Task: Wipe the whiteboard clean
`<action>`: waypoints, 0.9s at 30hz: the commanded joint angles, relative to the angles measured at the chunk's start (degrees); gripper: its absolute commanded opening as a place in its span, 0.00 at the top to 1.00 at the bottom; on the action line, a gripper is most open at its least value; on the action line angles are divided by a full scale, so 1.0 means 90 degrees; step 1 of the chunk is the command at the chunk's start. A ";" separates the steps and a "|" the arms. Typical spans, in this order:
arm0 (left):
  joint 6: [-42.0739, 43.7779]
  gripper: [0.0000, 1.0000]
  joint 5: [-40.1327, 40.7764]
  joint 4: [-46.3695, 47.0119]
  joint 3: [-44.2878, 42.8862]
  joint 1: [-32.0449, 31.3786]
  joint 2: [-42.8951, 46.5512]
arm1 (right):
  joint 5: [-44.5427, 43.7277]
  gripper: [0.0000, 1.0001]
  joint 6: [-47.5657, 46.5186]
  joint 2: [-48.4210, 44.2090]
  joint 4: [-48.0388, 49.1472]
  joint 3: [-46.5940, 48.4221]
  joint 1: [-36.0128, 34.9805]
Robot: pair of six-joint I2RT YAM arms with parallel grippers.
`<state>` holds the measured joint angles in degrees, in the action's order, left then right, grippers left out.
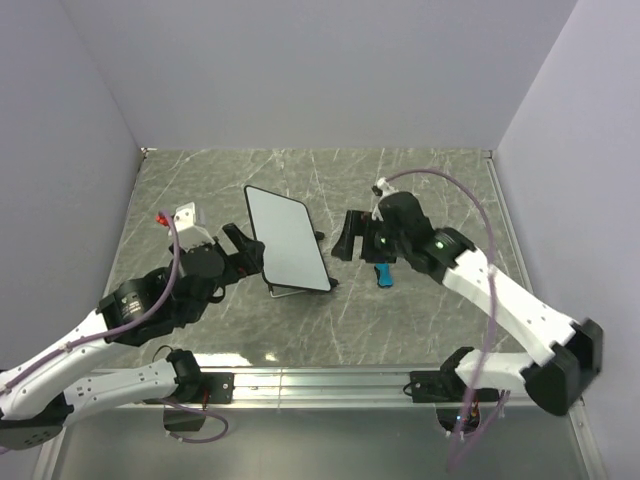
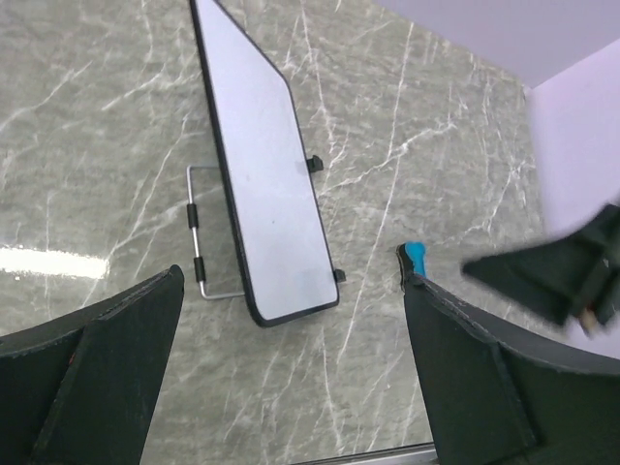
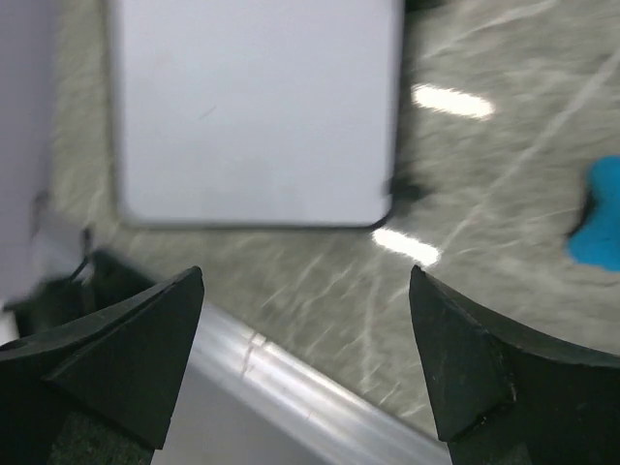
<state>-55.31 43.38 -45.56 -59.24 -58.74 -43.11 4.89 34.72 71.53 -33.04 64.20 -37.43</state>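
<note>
The whiteboard (image 1: 288, 239) lies on the marble table at centre, white with a thin black frame, tilted on a wire stand (image 1: 288, 291). Its face looks blank; no marks show. It also shows in the left wrist view (image 2: 263, 184) and the right wrist view (image 3: 254, 108). A small blue eraser (image 1: 383, 274) lies on the table right of the board, also in the right wrist view (image 3: 599, 229) and just visible in the left wrist view (image 2: 415, 256). My left gripper (image 1: 243, 252) is open and empty at the board's left edge. My right gripper (image 1: 347, 237) is open and empty, right of the board, above the eraser.
A metal rail (image 1: 330, 380) runs along the table's near edge. Pale walls close the table at the left, back and right. The wire stand also shows in the left wrist view (image 2: 198, 242).
</note>
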 commanded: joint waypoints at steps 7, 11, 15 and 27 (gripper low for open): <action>0.0412 0.01 0.0112 -0.0709 -0.1677 0.0062 -0.1234 | 0.1029 0.02 0.0273 -0.2253 0.0575 -0.0542 -0.0402; 0.0589 0.00 0.0161 -0.0621 -0.2010 0.0101 -0.1381 | 0.0777 0.01 0.0215 -0.2790 0.0409 -0.0649 -0.0411; 0.0540 0.01 0.0268 -0.0651 -0.2274 0.0101 -0.1440 | 0.0503 0.01 0.0273 -0.3503 0.0360 -0.0990 -0.0411; 0.0188 0.01 -0.0191 -0.1119 -0.2372 0.0101 -0.1342 | 0.0366 0.00 0.0312 -0.4959 0.0644 -0.1743 -0.0421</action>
<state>-52.82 42.76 -53.74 -79.05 -58.04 -55.81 9.50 37.67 27.11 -29.89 48.75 -40.99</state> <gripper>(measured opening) 0.994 0.994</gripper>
